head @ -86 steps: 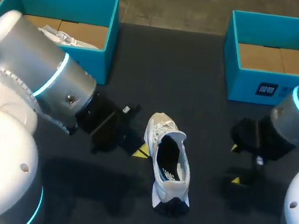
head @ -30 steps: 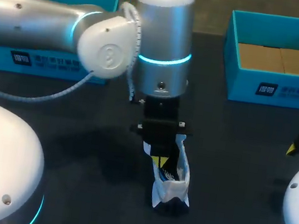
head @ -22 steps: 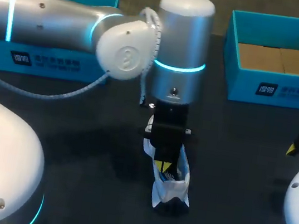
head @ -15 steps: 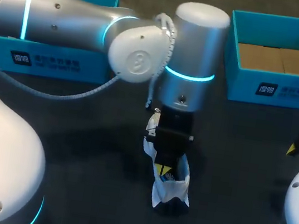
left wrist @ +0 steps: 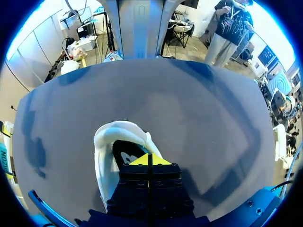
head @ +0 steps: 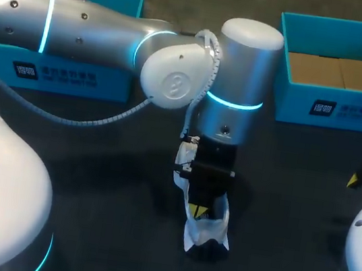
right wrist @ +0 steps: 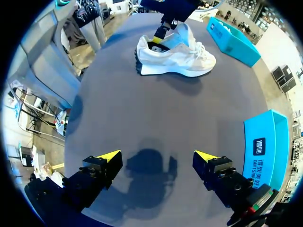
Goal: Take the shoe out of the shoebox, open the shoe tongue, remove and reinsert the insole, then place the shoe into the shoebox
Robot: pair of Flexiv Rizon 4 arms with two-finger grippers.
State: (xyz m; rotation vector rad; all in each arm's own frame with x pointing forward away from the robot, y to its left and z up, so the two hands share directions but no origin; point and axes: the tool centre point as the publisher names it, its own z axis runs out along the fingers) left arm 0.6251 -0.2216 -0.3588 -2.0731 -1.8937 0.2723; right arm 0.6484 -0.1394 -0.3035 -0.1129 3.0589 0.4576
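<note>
The shoe (head: 206, 229) stood on its sole on the table (head: 92, 183), outside both boxes, in the open stretch between the left box (head: 74, 77) and the right box (head: 338, 108). It was white, with its heel end towards you in the head view and its laced toe end pointing towards the far side.

You had the left arm (head: 82, 18) reaching in past the middle of the table, its wrist pointing straight down over the shoe. The left gripper (left wrist: 149, 160) had its tips down inside the shoe's opening, over the dark insole (left wrist: 124, 155), and the white heel collar curved around just ahead of them. The two yellow tips were pressed together with only a thin seam between them. Whether they pinched the insole's edge, you could not tell from these views.

Your right gripper (right wrist: 157, 158) hung over bare table at the right side, well apart from the shoe and near the right box, its fingers spread wide. From its wrist view you saw the shoe side-on, with the left gripper coming down into it at the heel.

The right box showed a brown cardboard floor (head: 337, 71).
</note>
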